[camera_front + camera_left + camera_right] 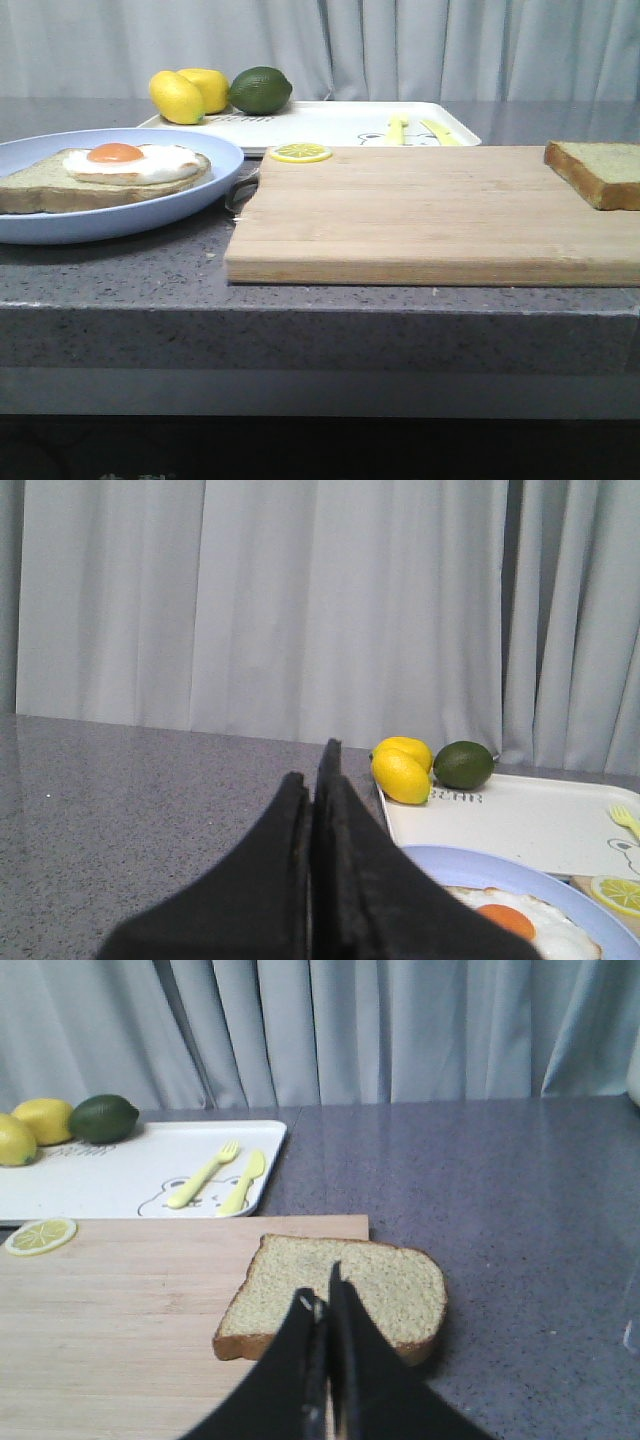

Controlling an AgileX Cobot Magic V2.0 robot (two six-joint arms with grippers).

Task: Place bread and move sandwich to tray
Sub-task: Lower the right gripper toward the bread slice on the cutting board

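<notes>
Both hands are clenched and hold nothing: the left hand (312, 810) has its fingers pressed together above the table (120, 290), just beside the blue plate (190, 215) with the sandwich (100, 175), and the right hand (325, 1345) hovers on the near side of the bread (345, 1290). The bread lies on the far right corner of the cutting board (400, 220), partly overhanging its edge. The tray (340, 125) sits behind the board, carrying lemons (185, 93) and an avocado (260, 89).

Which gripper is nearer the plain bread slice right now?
Right. The right gripper hangs closed on the near side of the bread at the cutting board edge. The left gripper is closed over by the blue plate, with no bread slice in its view.
</notes>
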